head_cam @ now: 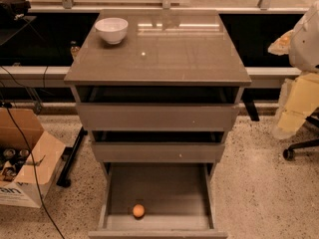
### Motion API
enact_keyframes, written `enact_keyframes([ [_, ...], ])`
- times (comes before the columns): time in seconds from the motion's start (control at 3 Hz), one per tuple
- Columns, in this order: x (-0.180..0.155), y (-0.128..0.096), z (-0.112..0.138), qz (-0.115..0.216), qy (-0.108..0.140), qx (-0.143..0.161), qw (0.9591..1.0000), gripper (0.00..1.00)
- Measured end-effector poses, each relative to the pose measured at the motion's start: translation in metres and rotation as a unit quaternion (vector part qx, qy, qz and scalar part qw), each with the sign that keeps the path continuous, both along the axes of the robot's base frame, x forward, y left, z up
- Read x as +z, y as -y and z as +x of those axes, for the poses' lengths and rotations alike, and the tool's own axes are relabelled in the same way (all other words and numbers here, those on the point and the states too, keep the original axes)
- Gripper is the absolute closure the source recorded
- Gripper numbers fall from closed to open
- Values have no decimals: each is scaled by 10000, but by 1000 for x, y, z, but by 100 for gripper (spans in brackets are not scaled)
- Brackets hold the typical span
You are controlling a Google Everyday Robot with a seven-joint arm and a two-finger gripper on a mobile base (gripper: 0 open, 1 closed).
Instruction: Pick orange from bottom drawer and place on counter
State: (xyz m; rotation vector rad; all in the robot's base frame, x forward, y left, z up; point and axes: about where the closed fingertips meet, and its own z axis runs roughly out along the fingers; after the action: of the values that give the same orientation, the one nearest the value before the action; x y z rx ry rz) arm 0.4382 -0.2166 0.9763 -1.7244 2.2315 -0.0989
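The tool is in view at the right edge, open; one orange [138,211] lies near the front of the open bottom drawer [159,185], lowest of three, and one bowl [111,30] sits back-left on the bench [164,56].

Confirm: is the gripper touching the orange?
Apart. Camera view shows the orange lying alone in the open bottom drawer; the gripper is at the right edge of the frame.

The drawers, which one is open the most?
The bottom drawer, pulled far out with the orange inside; the top drawer and middle drawer barely stick out. The gripper is in view at the right edge.
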Motion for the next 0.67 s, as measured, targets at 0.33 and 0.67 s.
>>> enact_keyframes([
  [0.33,1,-1,0,10,28,-2,10000,0],
  [0.67,-26,-11,11,514,-14,165,9985,0],
])
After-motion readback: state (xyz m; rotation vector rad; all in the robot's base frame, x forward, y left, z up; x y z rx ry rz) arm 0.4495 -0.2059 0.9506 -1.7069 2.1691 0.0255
